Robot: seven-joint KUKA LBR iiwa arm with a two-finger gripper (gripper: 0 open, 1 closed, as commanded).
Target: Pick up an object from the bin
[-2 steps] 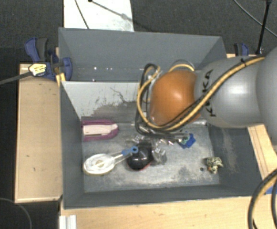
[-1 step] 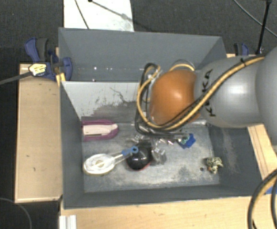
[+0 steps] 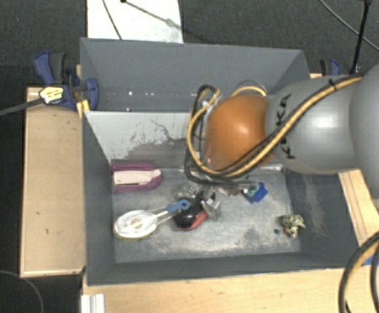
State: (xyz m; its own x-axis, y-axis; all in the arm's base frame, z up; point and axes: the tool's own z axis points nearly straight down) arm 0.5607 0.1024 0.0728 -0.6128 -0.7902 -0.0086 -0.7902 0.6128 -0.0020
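My gripper (image 3: 204, 196) hangs low in the middle of the bin, mostly hidden under the arm's orange cover. Right below it lies a small red and black object (image 3: 190, 220). Touching that on the left is a white round-headed tool (image 3: 136, 223) with a blue piece (image 3: 179, 207) at its handle end. A small blue object (image 3: 256, 192) sits just right of the gripper.
A pink and maroon stapler-like thing (image 3: 136, 177) lies at the back left of the floor. A small greenish crumpled item (image 3: 293, 223) rests near the right wall. The arm and its cables cover the back right of the bin.
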